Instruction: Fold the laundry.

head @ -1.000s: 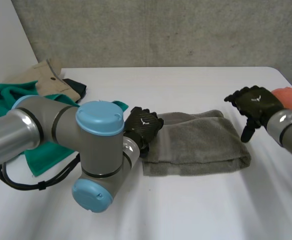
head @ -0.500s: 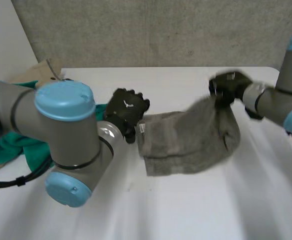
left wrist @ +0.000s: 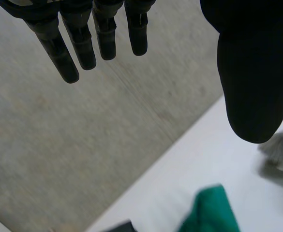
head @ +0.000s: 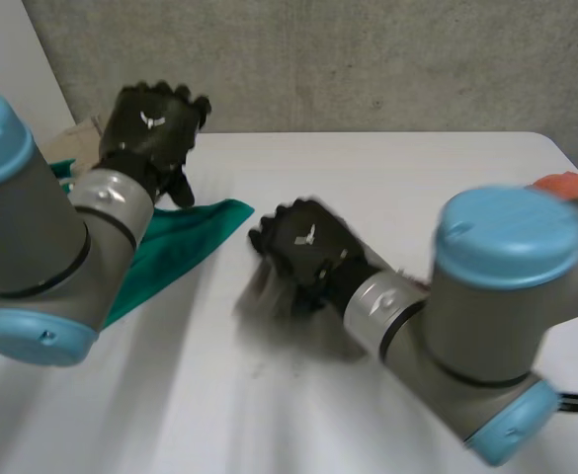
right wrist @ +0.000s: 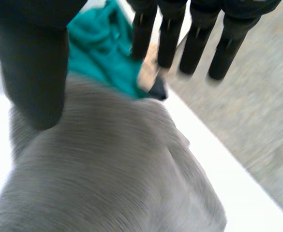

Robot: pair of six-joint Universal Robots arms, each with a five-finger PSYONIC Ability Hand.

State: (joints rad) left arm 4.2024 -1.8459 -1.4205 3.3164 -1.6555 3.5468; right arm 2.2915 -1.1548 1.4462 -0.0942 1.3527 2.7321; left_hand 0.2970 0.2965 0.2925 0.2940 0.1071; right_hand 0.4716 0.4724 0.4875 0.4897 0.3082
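Over grey towel [right wrist: 107, 169]: R hand [head: 303, 247], fingers [right wrist: 170, 38] straight.

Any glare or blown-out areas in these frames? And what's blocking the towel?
Head view: even light, a soft sheen on the right arm's light-blue cap, no hard glare on the table; the right hand covers most of the grey towel. Right wrist view: the table is almost pure white beside the towel. Left wrist view: the left hand reads flat black against the grey wall.

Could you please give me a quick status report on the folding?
Left robot hand open, up above the table. Right robot hand open over grey towel. Green cloth alongside, not blocking.
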